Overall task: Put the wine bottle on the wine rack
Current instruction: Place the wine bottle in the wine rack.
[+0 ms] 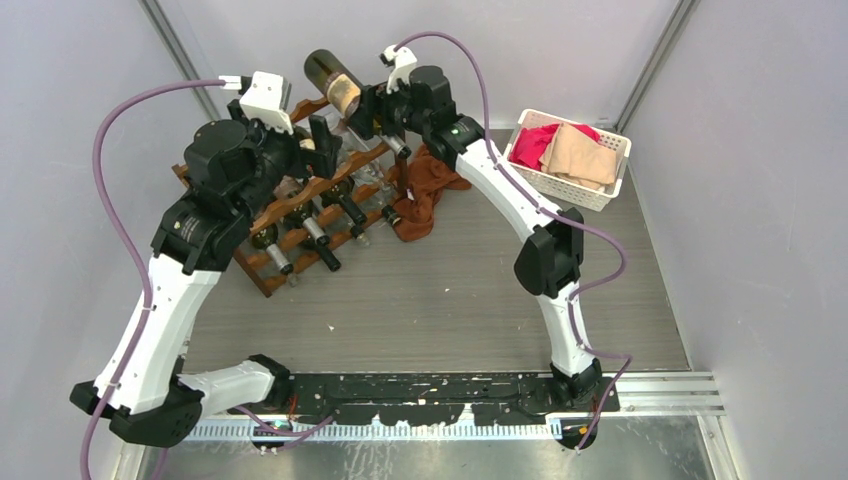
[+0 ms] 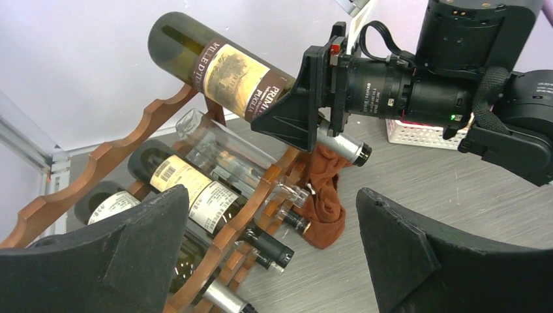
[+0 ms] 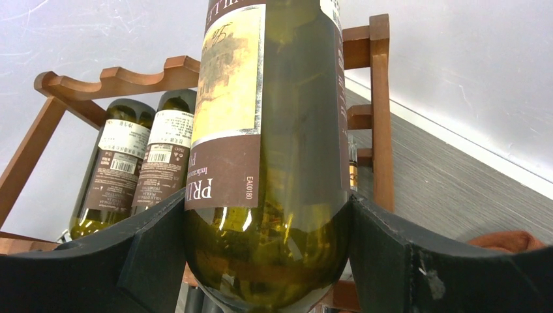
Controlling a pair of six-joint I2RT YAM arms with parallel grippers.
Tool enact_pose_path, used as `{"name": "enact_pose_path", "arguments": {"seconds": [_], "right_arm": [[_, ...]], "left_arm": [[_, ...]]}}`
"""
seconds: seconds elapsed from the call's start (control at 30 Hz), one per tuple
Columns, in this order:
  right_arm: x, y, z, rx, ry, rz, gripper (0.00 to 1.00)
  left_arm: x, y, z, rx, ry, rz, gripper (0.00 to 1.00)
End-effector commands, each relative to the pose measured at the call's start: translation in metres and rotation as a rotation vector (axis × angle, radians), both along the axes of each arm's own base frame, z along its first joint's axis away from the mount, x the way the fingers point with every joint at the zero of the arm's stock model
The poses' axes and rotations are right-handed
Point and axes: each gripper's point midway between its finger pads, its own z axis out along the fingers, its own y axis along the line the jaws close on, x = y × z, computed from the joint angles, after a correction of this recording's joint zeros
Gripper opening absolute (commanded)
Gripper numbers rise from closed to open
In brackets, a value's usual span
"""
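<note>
The wine bottle point(image 1: 335, 80) point(image 2: 222, 68) point(image 3: 280, 130) is dark green glass with a cream and brown label. It hangs tilted in the air above the back of the wine rack point(image 1: 300, 205) point(image 2: 228, 225) point(image 3: 117, 78), base pointing away. My right gripper point(image 1: 362, 108) point(image 3: 267, 208) is shut on the bottle's shoulder, one black finger point(image 3: 150, 248) on each side. The dark reddish-brown rack holds several bottles in its lower tiers. My left gripper point(image 1: 322, 140) point(image 2: 272, 195) hovers open over the rack's front, just left of the held bottle, with nothing between its fingers.
A brown cloth point(image 1: 425, 190) point(image 2: 326, 195) lies on the table against the rack's right end. A white plastic basket point(image 1: 612, 150) with red and tan cloths stands at the back right. Grey walls close in behind and on both sides.
</note>
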Motion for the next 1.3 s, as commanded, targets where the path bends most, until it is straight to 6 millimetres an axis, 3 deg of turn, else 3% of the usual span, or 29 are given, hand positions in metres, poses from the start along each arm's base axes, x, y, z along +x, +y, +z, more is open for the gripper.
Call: {"name": "enact_pose_path", "arguments": {"seconds": [0.0,0.6,1.27], "right_arm": [[-0.008,0.002,0.099,0.146,-0.243,0.005,0.01],[0.008,0.016,0.070,0.085,-0.235,-0.017,0.04],[0.017,0.027,0.033,-0.015,-0.230,-0.045,0.47]], "left_arm": [[0.007,0.005,0.008,-0.032,-0.028,0.032,0.98],[0.021,0.022,0.002,-0.025,-0.014,0.118,0.98],[0.026,0.025,0.008,-0.044,-0.026,0.125,0.98]]}}
